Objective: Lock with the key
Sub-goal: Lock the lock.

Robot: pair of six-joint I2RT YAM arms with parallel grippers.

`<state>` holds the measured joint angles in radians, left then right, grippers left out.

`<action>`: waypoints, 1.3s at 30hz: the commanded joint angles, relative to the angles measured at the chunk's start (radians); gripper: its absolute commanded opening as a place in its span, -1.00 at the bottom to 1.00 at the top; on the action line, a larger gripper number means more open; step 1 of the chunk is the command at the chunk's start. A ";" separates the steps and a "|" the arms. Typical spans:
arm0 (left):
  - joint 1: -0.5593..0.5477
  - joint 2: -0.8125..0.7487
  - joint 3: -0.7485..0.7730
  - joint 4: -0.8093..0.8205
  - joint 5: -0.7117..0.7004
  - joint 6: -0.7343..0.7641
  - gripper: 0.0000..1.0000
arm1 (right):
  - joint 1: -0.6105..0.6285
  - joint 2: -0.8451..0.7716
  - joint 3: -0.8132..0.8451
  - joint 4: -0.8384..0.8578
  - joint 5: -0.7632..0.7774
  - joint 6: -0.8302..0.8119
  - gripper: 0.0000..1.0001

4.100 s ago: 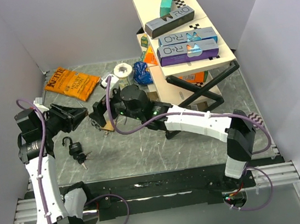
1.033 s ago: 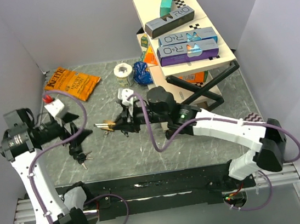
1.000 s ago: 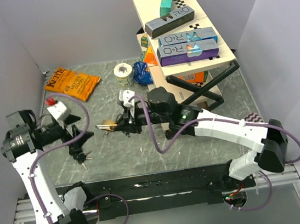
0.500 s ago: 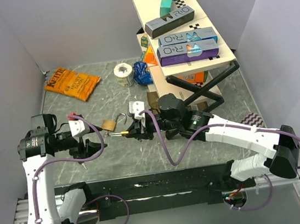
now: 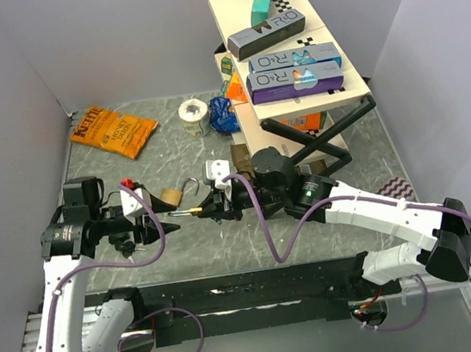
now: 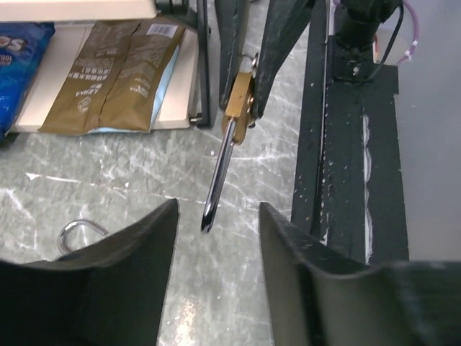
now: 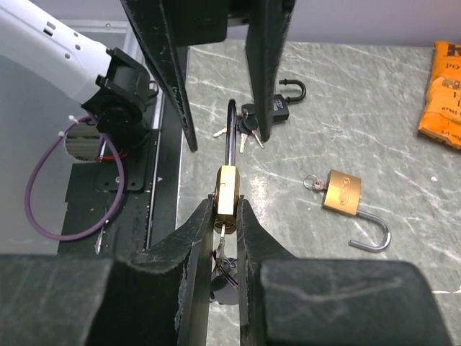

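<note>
My right gripper (image 7: pixel 225 207) is shut on a small brass padlock (image 7: pixel 226 186), held above the table. Its steel shackle (image 7: pixel 232 133) points straight at the left arm. A key (image 7: pixel 223 233) sits in the padlock's underside, with its ring hanging between the fingers. My left gripper (image 6: pixel 216 241) is open; the shackle's tip (image 6: pixel 208 222) hangs between its fingers (image 6: pixel 137 274) and touches neither. From above, the two grippers meet left of centre: the right gripper (image 5: pixel 207 207), the left gripper (image 5: pixel 157 224).
A second brass padlock (image 5: pixel 169 196) lies with its shackle open beside the grippers. A black padlock (image 7: pixel 282 102) with keys (image 7: pixel 248 131) lies under the left gripper. At the back are an orange chip bag (image 5: pixel 113 129), a tape roll (image 5: pixel 194 115) and stacked boxes (image 5: pixel 291 73).
The right gripper closed on the padlock, with its shackle toward the left arm. The left gripper swung in to meet it, and its jaws widened around the shackle tip.
</note>
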<state>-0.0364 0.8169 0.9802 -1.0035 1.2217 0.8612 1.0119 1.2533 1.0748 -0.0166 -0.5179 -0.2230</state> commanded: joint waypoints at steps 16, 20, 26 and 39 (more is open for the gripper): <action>-0.086 -0.027 -0.023 0.158 0.033 -0.221 -0.94 | 0.022 -0.035 0.001 0.049 -0.070 -0.111 -1.00; -0.099 -0.044 -0.041 0.255 0.025 -0.316 -0.98 | 0.024 -0.029 0.005 0.056 -0.097 -0.114 -1.00; -0.134 -0.073 -0.089 0.405 -0.019 -0.448 -0.98 | 0.033 -0.011 0.004 0.095 -0.133 -0.092 -1.00; -0.224 -0.094 -0.140 0.621 -0.105 -0.588 -0.98 | 0.033 0.060 0.050 0.133 -0.240 -0.026 -1.00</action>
<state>-0.2058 0.7212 0.8341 -0.6033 1.0981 0.3378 0.9886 1.2556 1.0748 -0.0555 -0.5831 -0.2958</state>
